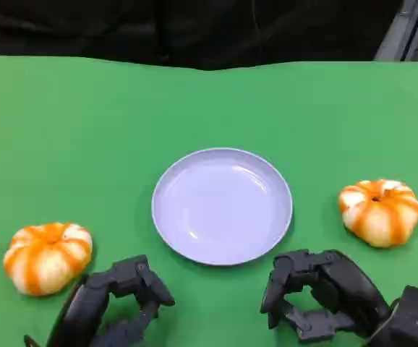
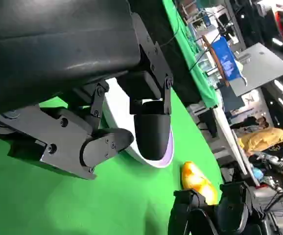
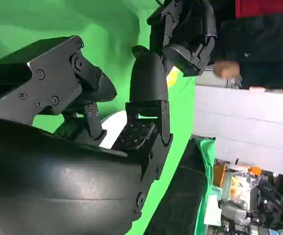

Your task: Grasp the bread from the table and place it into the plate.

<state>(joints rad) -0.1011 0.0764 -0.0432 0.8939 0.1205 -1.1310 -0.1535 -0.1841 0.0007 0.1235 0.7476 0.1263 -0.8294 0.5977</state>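
**Both hands waiting short of the bread**

Nearest the camera, the left hand (image 1: 115, 303) and the right hand (image 1: 325, 293) are hovering low over the green table (image 1: 86, 130), fingers curled loosely apart and holding nothing. One bread roll (image 1: 47, 256) is sitting just beside the left hand; the other roll (image 1: 380, 211) is lying near the right hand, and the plate (image 1: 222, 206) is resting between them, bare. Each roll is looking round, ribbed like a pumpkin, glossy orange and cream; the plate is looking smooth, shallow and pale lilac. A good grasp probably means closing evenly around a roll's widest part without squashing it.
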